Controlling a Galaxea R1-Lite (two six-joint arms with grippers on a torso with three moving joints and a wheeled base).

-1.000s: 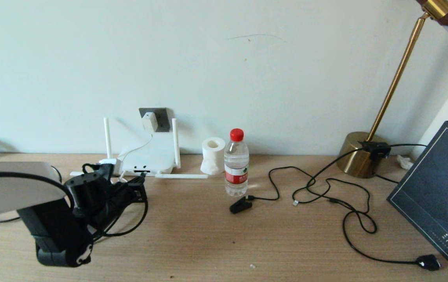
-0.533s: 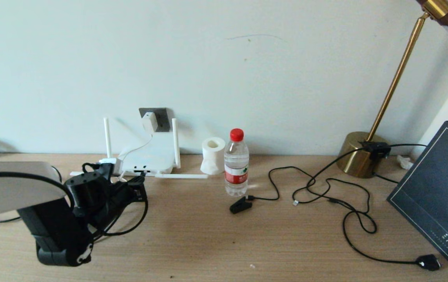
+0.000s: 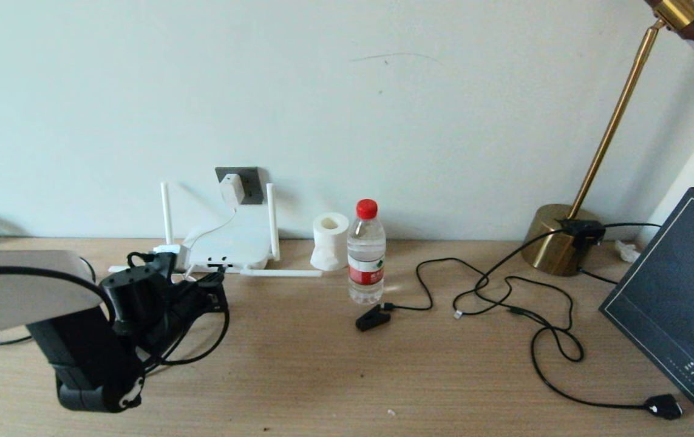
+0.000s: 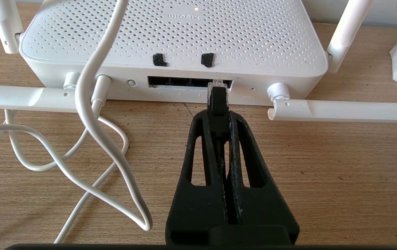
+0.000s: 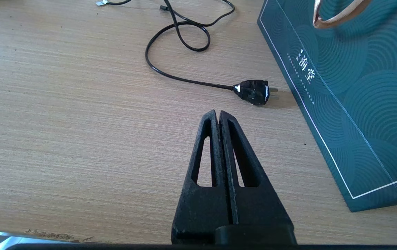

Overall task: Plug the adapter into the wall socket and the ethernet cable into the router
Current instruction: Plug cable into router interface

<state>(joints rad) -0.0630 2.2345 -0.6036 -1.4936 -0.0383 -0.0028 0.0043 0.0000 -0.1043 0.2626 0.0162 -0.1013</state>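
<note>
The white adapter [image 3: 232, 189] sits in the dark grey wall socket [image 3: 252, 182], its thin white cord [image 4: 90, 104] running down to the white router [image 3: 234, 246] [image 4: 174, 34]. My left gripper [image 3: 218, 284] [image 4: 218, 116] is shut on the black ethernet cable [image 4: 218, 102] just behind its plug. The clear connector tip [image 4: 218, 84] is at the right end of the router's dark port slot [image 4: 181, 82]. The cable's slack loops below my left arm [image 3: 226, 325]. My right gripper [image 5: 218, 113] is shut on nothing, low over bare table at the right.
A water bottle [image 3: 365, 255] and paper roll [image 3: 329, 241] stand right of the router. A black clip plug [image 3: 371, 317], thin black cords [image 3: 504, 297] and a black plug [image 5: 253, 91] lie on the table. Brass lamp base [image 3: 556, 243] and dark box [image 3: 680, 297] are at right.
My left gripper has stayed still at the router with the ethernet connector. Nothing has moved.
</note>
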